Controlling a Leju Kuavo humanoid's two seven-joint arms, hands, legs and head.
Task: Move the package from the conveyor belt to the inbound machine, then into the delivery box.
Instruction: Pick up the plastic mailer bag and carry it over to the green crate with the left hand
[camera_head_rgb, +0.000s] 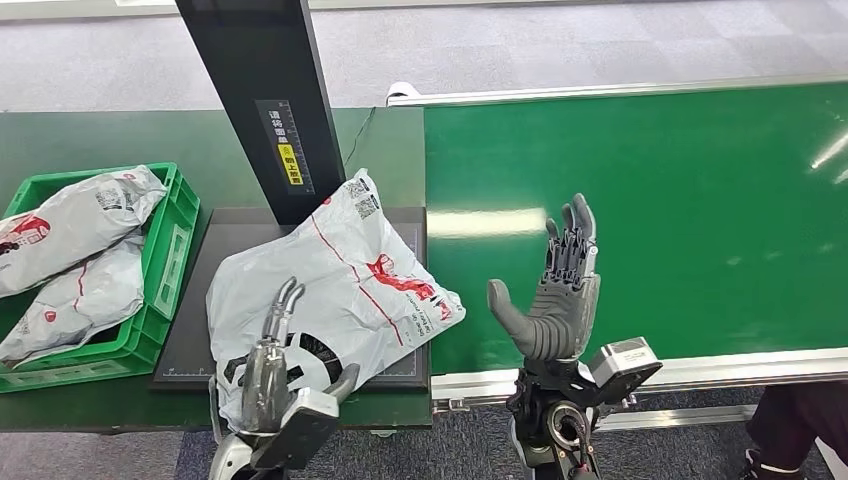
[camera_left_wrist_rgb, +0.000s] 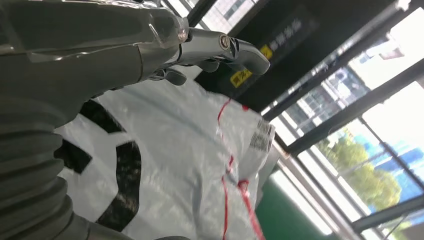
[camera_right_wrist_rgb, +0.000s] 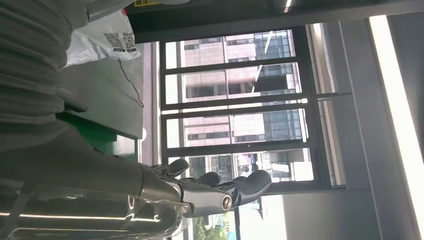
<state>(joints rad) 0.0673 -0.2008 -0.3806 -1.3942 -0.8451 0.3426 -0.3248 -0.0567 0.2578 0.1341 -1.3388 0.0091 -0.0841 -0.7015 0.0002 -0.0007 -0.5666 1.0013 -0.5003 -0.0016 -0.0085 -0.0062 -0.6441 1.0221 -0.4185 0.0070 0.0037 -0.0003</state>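
The grey plastic mailing package with red print (camera_head_rgb: 335, 275) lies on the flat black platform of the inbound machine (camera_head_rgb: 195, 345), in front of its dark upright column (camera_head_rgb: 265, 90); one corner reaches over the edge toward the green conveyor belt (camera_head_rgb: 650, 210). My left hand (camera_head_rgb: 275, 360) is at the near edge of this package, fingers stretched over it (whether it really holds the plastic, I cannot tell). My right hand (camera_head_rgb: 560, 290) stands upright above the near part of the belt, fingers close together and thumb out to the side, holding nothing. At my left, the green plastic crate (camera_head_rgb: 170, 250) contains two more grey mailing bags (camera_head_rgb: 75, 255), one upon the other.
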